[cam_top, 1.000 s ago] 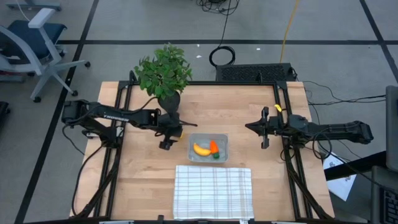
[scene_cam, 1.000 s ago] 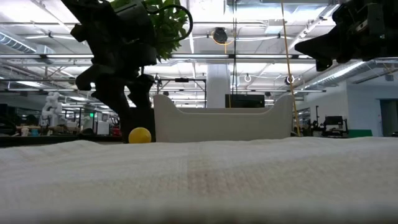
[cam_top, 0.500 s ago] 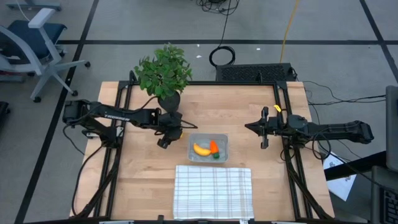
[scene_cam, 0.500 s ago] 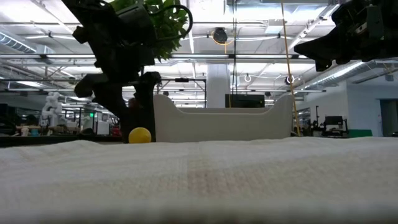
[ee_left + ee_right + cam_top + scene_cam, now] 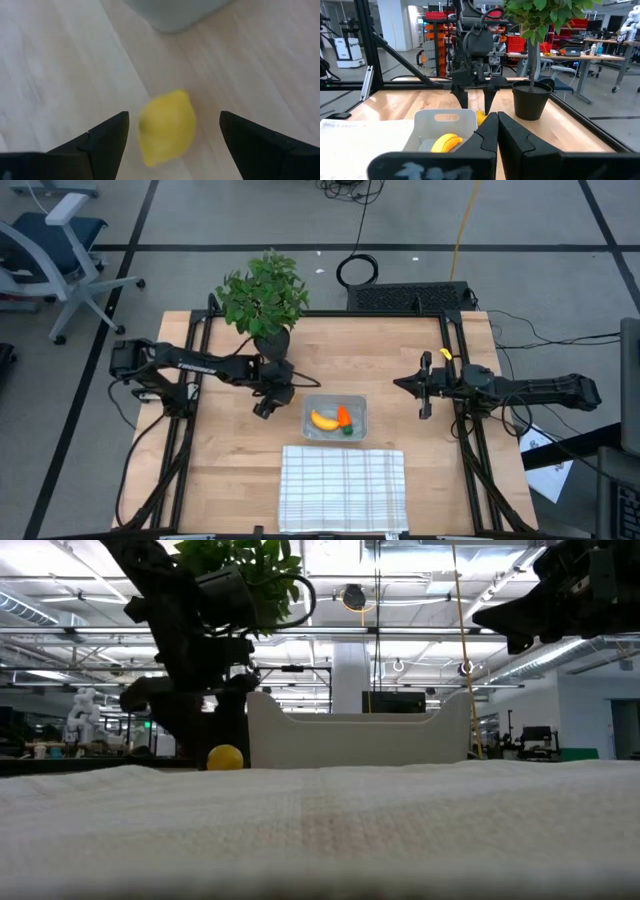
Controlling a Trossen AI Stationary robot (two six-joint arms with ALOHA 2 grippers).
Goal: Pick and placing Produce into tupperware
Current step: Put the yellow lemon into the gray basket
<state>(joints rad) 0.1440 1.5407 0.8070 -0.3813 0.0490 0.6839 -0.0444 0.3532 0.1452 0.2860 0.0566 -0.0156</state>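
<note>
Hovering over the lemon [image 5: 166,125], the left pincer [image 5: 172,137] stands wide, one finger on either side of the fruit, not gripping it. The lemon rests on the bench [image 5: 420,440] just beside the tupperware [image 5: 358,412], near the plant pot [image 5: 531,100]. Banana [image 5: 323,420] and carrot [image 5: 344,416] lie inside the tupperware. The right pincer [image 5: 497,131] waits well apart, fingers pressed together, holding nothing.
</note>
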